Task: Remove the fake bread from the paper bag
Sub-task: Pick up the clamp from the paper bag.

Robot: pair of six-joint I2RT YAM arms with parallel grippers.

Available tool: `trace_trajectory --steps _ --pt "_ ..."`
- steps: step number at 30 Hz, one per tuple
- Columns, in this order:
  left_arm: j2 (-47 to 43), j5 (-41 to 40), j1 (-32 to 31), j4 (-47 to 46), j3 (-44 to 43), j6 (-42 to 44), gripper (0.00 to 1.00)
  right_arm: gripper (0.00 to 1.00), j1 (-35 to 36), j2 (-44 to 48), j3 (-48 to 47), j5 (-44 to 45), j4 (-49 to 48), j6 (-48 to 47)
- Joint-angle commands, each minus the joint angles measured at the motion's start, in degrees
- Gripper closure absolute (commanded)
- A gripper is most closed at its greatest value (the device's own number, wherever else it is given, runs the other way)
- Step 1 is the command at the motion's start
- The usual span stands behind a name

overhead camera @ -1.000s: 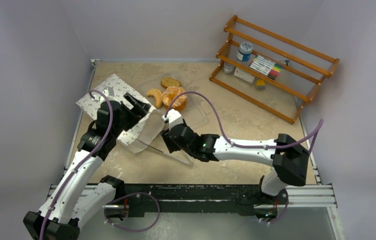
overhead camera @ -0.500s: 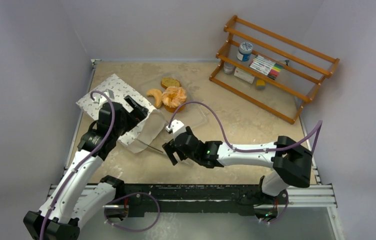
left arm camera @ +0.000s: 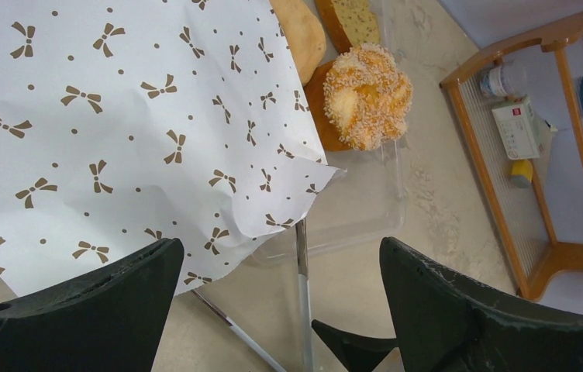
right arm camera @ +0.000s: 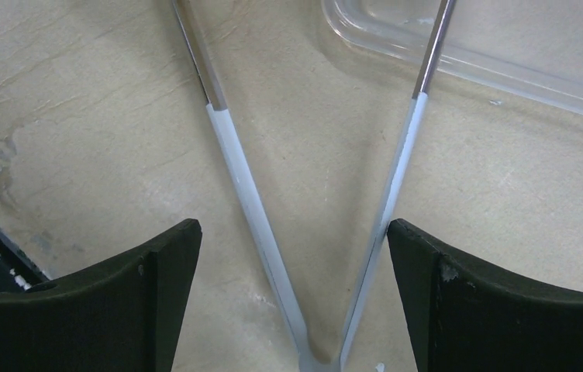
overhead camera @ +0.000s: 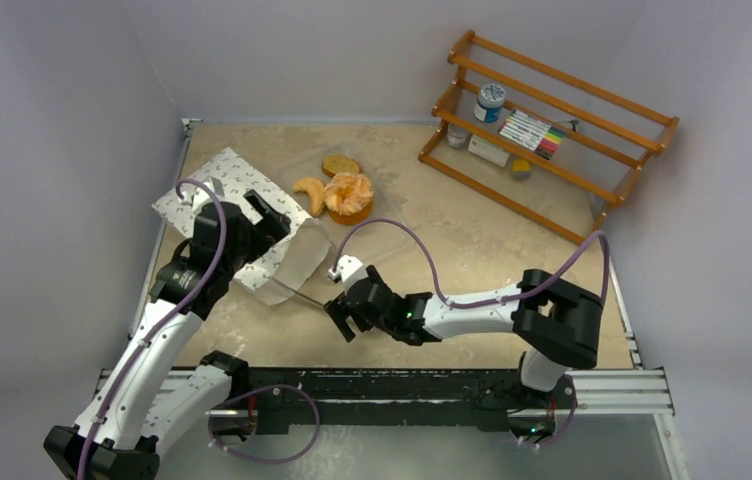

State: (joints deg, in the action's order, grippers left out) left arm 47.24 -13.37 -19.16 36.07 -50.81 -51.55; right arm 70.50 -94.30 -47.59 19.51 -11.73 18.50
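The paper bag (overhead camera: 220,188) lies at the left, white with small brown bows, its mouth toward the middle; it fills the upper left of the left wrist view (left arm camera: 118,116). Fake bread lies outside it: a croissant (overhead camera: 308,190), a round sugared bun (overhead camera: 349,193) (left arm camera: 366,93) and a brown slice (overhead camera: 340,165). My left gripper (overhead camera: 270,215) (left arm camera: 281,310) is open above the bag's mouth edge, holding nothing. My right gripper (overhead camera: 338,318) (right arm camera: 292,302) is open, low over the table, its fingers either side of the metal tongs (right arm camera: 250,194) without gripping them. The bag's inside is hidden.
The tongs (overhead camera: 302,294) lie on the table by the bag's mouth. A clear plastic tray (overhead camera: 397,228) (left arm camera: 366,217) sits right of the bag under the bun. A wooden rack (overhead camera: 552,130) with jars and pens stands at the back right.
My right gripper has drawn back toward the near edge, down to the tongs' hinge end. The left arm and the bag have hardly moved.
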Motion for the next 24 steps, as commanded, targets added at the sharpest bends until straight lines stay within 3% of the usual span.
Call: trace_trajectory --steps 1,12,17,21,24 --pt "-0.6 -1.5 0.3 1.0 -3.3 1.4 0.02 0.08 0.3 -2.8 0.2 0.8 -6.0 -2.1" --pt "-0.6 -2.5 0.3 4.4 -4.9 2.1 0.02 0.12 0.3 -7.3 0.4 3.9 -10.2 -3.2" --pt "-0.5 -3.0 0.3 5.1 -4.8 2.4 0.02 0.35 0.3 -8.1 0.7 4.1 -11.1 -3.1" --pt "-0.9 -4.2 0.3 5.8 -4.9 2.3 0.02 0.44 0.3 -6.4 1.3 4.3 -9.8 -1.9" --pt "-1.3 -6.0 0.3 6.6 -5.3 2.5 0.02 0.44 0.3 -4.2 0.9 4.6 -6.4 -0.2"
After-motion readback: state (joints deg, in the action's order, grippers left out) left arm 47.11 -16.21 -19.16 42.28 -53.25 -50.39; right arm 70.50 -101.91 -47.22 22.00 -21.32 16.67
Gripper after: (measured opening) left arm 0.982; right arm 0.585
